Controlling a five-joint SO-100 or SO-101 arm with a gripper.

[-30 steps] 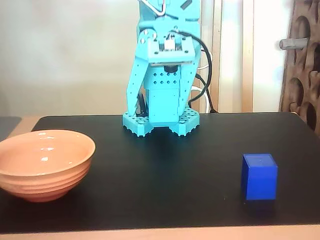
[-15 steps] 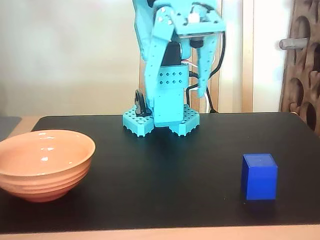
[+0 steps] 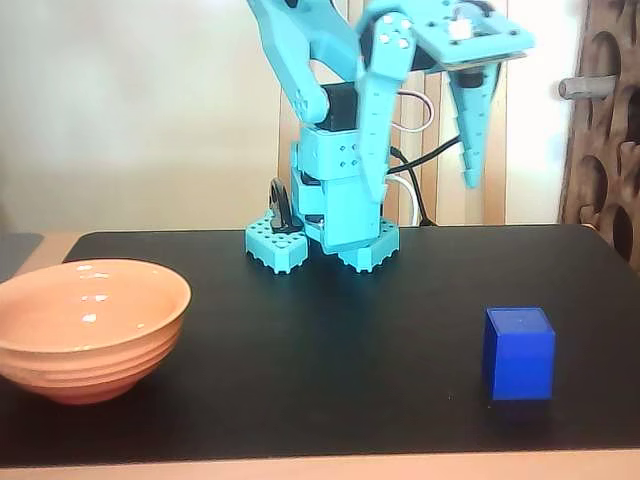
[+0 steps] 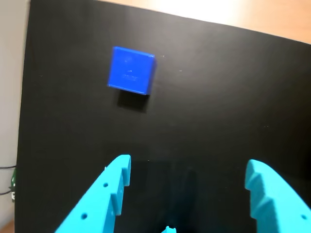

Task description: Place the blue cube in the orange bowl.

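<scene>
In the fixed view, the orange bowl (image 3: 88, 325) sits empty at the left on the black mat (image 3: 330, 350). The arm's base (image 3: 325, 235) stands at the middle back. The gripper (image 3: 440, 140) is raised high above the mat, jaws spread wide with nothing between them. The blue cube (image 3: 519, 353) rests on the mat at the front right, well apart from the bowl.

Wrist view: cube (image 4: 131, 69) lies left of the gap between the 2 fingers (image 4: 114, 187). Risks, as I judge them: descending without shifting forward and left means the fingers land on bare mat short of the cube. The cube's faces look skewed to the jaws, so a corner pinch could slip. Long carry to the bowl; a weak grip may drop it.
</scene>
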